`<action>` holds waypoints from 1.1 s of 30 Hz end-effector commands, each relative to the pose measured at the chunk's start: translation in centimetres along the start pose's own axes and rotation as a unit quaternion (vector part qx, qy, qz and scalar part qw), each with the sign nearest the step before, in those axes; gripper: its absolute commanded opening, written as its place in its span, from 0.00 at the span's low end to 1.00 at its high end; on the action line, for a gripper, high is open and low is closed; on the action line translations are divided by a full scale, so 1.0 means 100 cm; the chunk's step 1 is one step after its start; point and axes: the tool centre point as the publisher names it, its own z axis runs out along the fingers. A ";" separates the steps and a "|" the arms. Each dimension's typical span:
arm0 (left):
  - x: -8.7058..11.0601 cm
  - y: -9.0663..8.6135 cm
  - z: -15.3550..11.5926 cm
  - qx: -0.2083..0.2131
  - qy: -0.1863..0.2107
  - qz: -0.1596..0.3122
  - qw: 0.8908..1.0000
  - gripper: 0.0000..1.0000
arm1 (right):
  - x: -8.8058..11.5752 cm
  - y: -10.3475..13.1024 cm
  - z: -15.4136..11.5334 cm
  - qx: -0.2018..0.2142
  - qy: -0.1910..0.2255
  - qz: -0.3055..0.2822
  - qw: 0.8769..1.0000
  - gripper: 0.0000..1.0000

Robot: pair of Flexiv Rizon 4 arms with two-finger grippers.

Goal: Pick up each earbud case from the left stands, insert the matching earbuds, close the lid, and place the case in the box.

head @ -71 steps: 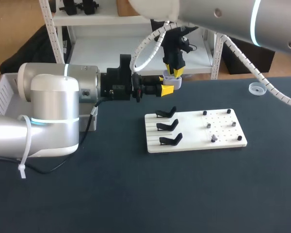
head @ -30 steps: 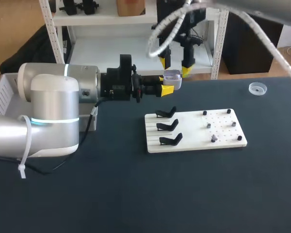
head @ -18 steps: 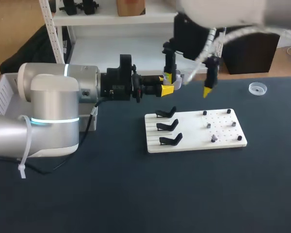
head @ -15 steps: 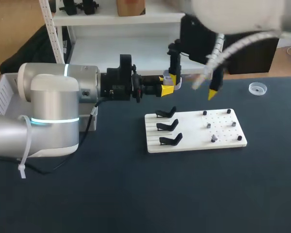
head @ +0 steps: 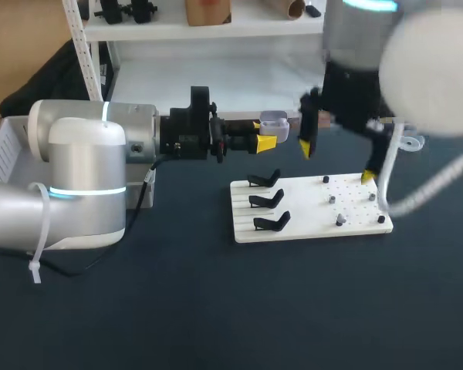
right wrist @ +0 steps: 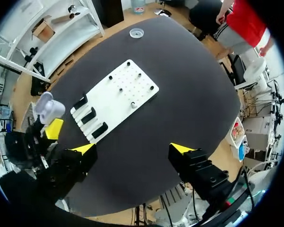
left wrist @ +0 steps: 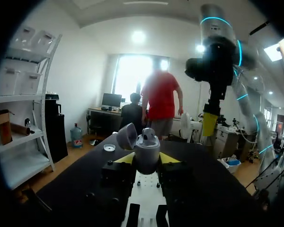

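**A:** Where was the case [head: 274,119]?

**B:** In the left gripper [head: 266,137], clamped between the two yellow tips from either side. It was held upright in the air, above the table [head: 216,308] and just beyond the far left corner of the board [head: 309,231].

**A:** And its lid [left wrist: 127,136]?

**B:** Swung open and tilted off to one side. The left wrist view showed that plainly.

**A:** What about the right gripper [head: 336,162]?

**B:** It was spread wide and hung above the board. One tip was near the case but apart from it, and the other was over the board's far right corner. From its own wrist camera it looked down on the whole board from well above.

**A:** Where were the stands [head: 266,200]?

**B:** There were three black ones in a row on the board's left part. A few small grey pieces [head: 340,220] stood on the holed right part. I couldn't tell whether they were earbuds.

**A:** And the box [head: 8,146]?

**B:** It was white, at the table's far left, partly behind the left arm. A small clear dish [right wrist: 136,32] lay on the table beyond the board, well apart from it.
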 end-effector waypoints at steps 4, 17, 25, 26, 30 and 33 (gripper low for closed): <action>0.000 0.000 0.000 0.000 -0.001 0.000 1.000 0.00 | 0.009 -0.022 0.046 -0.188 -0.045 -0.032 0.981 1.00; 0.000 0.000 0.000 0.000 -0.001 0.000 1.000 0.00 | 0.013 -0.018 0.116 -0.193 -0.011 -0.118 0.974 1.00; 0.000 0.000 0.000 0.000 -0.001 0.000 1.000 0.00 | 0.000 -0.008 0.149 -0.164 -0.027 -0.133 0.977 1.00; 0.000 0.000 0.000 0.000 -0.001 0.000 1.000 0.00 | -0.002 -0.007 0.152 -0.164 -0.026 -0.132 0.977 1.00; 0.000 0.000 0.000 0.000 -0.001 0.000 1.000 0.00 | -0.011 -0.004 0.163 -0.145 -0.040 -0.136 0.979 1.00; 0.000 0.000 0.000 0.000 -0.001 0.000 1.000 0.00 | -0.018 -0.004 0.169 -0.130 -0.052 -0.142 0.980 1.00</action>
